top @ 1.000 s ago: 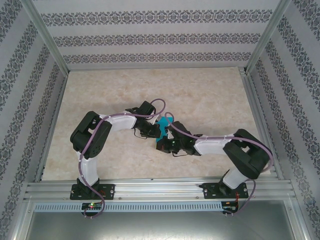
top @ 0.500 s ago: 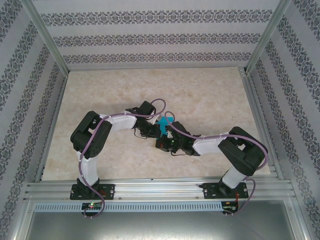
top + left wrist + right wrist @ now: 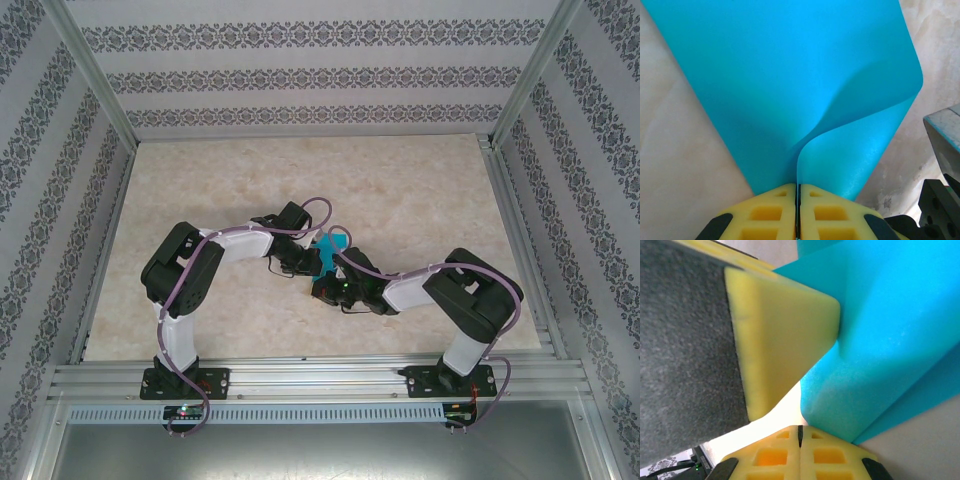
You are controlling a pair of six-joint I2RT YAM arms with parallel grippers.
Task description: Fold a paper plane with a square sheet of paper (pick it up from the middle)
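The teal-blue square sheet of paper (image 3: 790,75) stands up off the table, bent in a soft curve with one flap curling right. My left gripper (image 3: 798,186) is nearly shut on the sheet's lower edge, which runs into the slit between the yellow pads. In the top view the paper (image 3: 328,252) shows between the two wrists, with the left gripper (image 3: 303,262) on its left and the right gripper (image 3: 325,283) just below it. My right gripper (image 3: 800,428) is shut, its tips against the folded paper (image 3: 890,330), with nothing visible in its slit. One of the left gripper's fingers (image 3: 780,340) is close by.
The beige marble-patterned tabletop (image 3: 420,190) stretches behind and to both sides of the arms. Patterned walls and metal frame posts (image 3: 95,90) enclose it. A grey part of the right arm (image 3: 945,135) sits close on the right of the left wrist view.
The right arm's elbow has swung inward to the left, and its gripper has shifted slightly left under the paper. The left arm and its hold on the sheet are unchanged.
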